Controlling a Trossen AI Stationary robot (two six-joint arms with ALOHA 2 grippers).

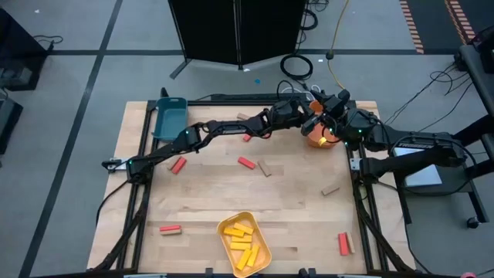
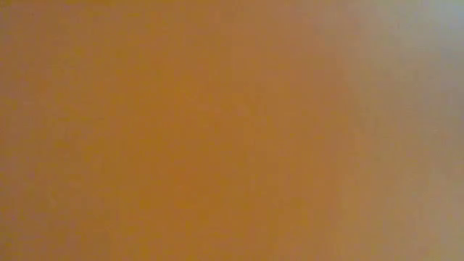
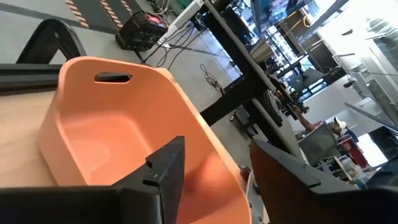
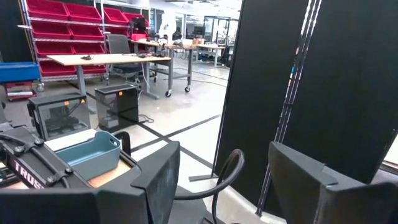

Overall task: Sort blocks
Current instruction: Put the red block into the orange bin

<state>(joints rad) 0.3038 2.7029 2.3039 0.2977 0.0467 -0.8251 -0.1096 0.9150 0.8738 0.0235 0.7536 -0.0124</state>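
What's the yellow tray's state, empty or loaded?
Loaded: the yellow tray holds several yellow blocks, clear in the high view.

**Workshop Surroundings: Floor, Furniture and Lighting**

The floor is smooth grey concrete point(image 1: 69, 69) divided by dark straight lines. Orange-and-black hazard striping point(image 1: 413, 23) runs along the far right. A tall black rectangular panel point(image 1: 235, 31) stands upright just behind the light wooden table top point(image 1: 231, 193); black and yellow cables point(image 1: 332, 31) lie coiled on the floor beside the panel.

Beyond the table, red plastic storage bins point(image 4: 68, 25) fill metal shelving against the far wall. A long pale workbench with grey metal legs point(image 4: 106, 61) stands in front of the shelving, with a grey office chair point(image 4: 118, 46) behind it. A black box-shaped computer case point(image 4: 116, 104) sits on the floor. Overhead lighting is bright and even.
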